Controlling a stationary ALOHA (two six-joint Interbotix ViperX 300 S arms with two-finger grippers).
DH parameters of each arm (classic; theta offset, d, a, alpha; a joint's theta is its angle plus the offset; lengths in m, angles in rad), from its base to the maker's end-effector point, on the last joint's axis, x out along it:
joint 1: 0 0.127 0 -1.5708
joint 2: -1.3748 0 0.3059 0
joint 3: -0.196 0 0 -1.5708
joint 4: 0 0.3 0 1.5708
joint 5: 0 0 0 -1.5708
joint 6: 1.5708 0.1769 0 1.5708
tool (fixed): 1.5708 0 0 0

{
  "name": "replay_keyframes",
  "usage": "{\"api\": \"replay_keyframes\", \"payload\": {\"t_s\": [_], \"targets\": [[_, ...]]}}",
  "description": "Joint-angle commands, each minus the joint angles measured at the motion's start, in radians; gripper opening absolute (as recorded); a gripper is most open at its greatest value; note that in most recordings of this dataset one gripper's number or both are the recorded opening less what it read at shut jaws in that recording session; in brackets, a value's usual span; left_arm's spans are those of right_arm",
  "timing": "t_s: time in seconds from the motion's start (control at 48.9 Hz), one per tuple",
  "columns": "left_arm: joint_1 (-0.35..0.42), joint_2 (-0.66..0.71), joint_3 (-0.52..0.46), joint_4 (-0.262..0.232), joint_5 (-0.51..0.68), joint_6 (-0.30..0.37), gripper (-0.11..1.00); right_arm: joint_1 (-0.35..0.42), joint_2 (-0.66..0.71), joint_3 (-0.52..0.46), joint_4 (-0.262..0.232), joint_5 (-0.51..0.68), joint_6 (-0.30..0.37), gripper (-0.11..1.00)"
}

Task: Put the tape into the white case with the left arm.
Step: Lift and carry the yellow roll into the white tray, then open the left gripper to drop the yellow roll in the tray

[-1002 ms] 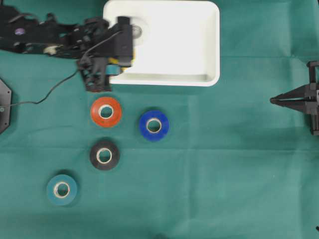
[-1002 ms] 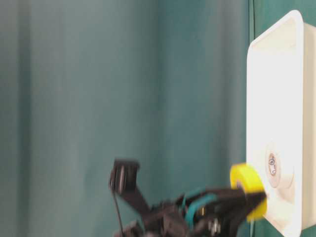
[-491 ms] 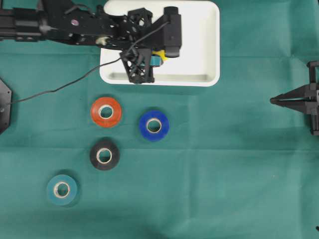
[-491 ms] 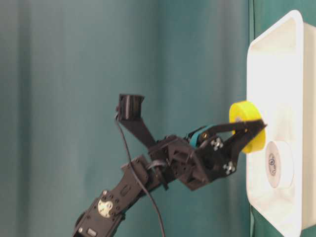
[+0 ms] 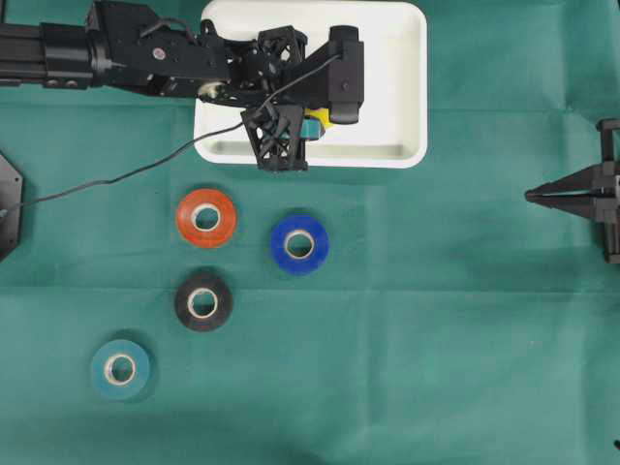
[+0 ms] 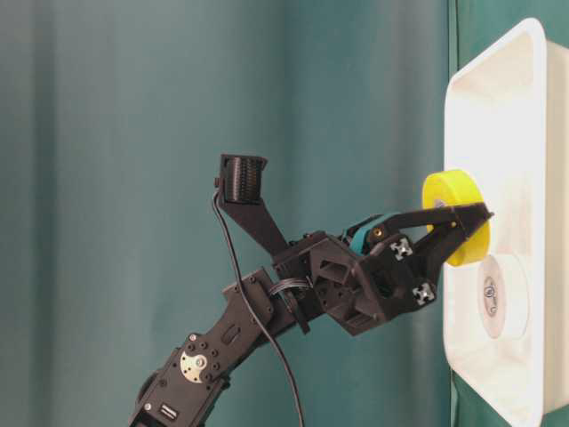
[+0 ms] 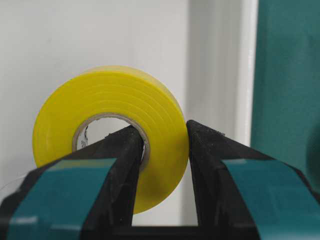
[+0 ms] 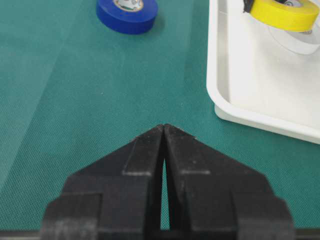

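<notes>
Left gripper [image 6: 458,233] clenched on the yellow tape roll [image 7: 110,130]: one finger [image 7: 107,185] passes through the core, the other presses the outer wall, so the roll's side is pinched between them. Teal marks show on both fingers in the left wrist view. Roll held over the interior of the white case [image 5: 387,87], above the floor of the tray as far as the table-level view shows; whether it touches the floor I cannot tell. In the overhead view only a sliver of yellow shows beneath the black wrist camera housing, near the case's middle. A white tape roll [image 6: 500,296] already lies flat inside the case, just beside the yellow one and partly overlapped by it in the right wrist view. Thin black cable [image 5: 126,174] trails from the left arm across the green cloth [image 5: 436,339] to the left edge. On the cloth below the case: orange roll [image 5: 205,218], blue roll [image 5: 299,243], black roll [image 5: 202,301], teal roll [image 5: 120,368], all lying flat, apart from one another and outside the case. Right gripper [image 8: 164,131] sits well apart at the right edge of the overhead view, jaws drawn together with only a hairline slit between them, holding nothing, tips pointing toward the case.
</notes>
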Motion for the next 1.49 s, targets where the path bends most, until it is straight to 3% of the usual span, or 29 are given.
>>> {"api": "replay_keyframes", "payload": {"t_s": [0.0, 0.205, 0.389, 0.511, 0.696, 0.9, 1.473], "targets": [[0.005, -0.018, -0.021, 0.000, -0.005, 0.000, 0.25, 0.000, 0.009, -0.009, -0.002, -0.011, 0.002, -0.10], [0.006, -0.017, -0.014, 0.000, -0.009, 0.000, 0.27, -0.002, 0.009, -0.009, -0.002, -0.011, 0.002, -0.10], [0.006, -0.018, -0.006, 0.000, -0.009, 0.002, 0.78, -0.002, 0.009, -0.009, -0.002, -0.011, 0.002, -0.10], [0.006, -0.021, -0.003, 0.000, -0.009, 0.002, 0.70, -0.002, 0.009, -0.009, -0.002, -0.011, 0.002, -0.10], [0.009, -0.038, 0.011, 0.000, -0.008, 0.003, 0.70, -0.002, 0.008, -0.009, -0.002, -0.011, 0.002, -0.10], [0.023, -0.133, 0.094, 0.000, -0.009, 0.003, 0.70, -0.002, 0.009, -0.011, -0.002, -0.011, 0.002, -0.10], [0.031, -0.554, 0.512, 0.002, 0.000, 0.000, 0.70, -0.002, 0.008, -0.011, -0.002, -0.009, 0.002, -0.10]]}}
